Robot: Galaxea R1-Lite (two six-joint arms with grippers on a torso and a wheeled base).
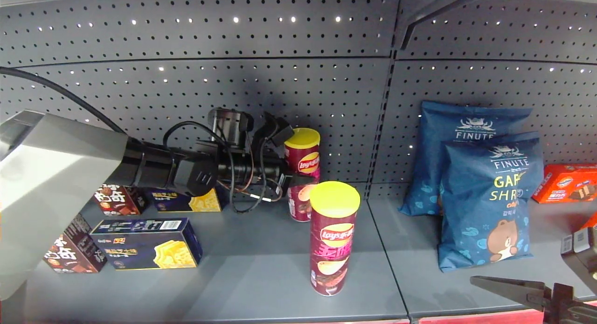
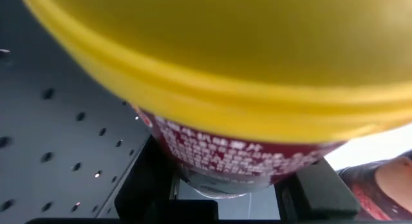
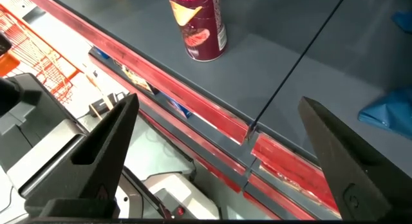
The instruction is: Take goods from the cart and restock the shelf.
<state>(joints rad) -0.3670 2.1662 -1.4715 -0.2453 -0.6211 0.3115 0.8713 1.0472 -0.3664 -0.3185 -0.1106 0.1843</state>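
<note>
**Shelf** (image 1: 261,277): grey, with a pegboard back (image 1: 186,91). Restocking judged partway done.

1. **Held can** (image 1: 302,175): crisps, yellow lid, red body. Upright at the back edge of the shelf, close to the seam between the two shelf panels and directly behind the front can. Clasped about mid-height by the left gripper (image 1: 285,169), fingers (image 2: 151,185) pressed against both sides of the body. Side grip probably chosen to keep the tube plumb while it is set down. Base at or very near the shelf; contact not discernible.

2. **Front can** (image 1: 333,237): same kind, standing free near the front edge in line with the held can. Presumably the start of a front-to-back row.

3. **Right gripper** (image 3: 225,159): fingers spread wide, nothing between them. Beyond the front edge toward the right-hand corner, apparently clear of the work.

4. **Other stock**: blue snack bags (image 1: 485,198) propped against the back on the right panel; orange box (image 1: 564,182) at the right edge; blue cracker boxes (image 1: 149,244) and brown boxes (image 1: 74,251) toward the left edge.

**Next step, as judged**: seat the base, release, and withdraw without clipping the lid.
</note>
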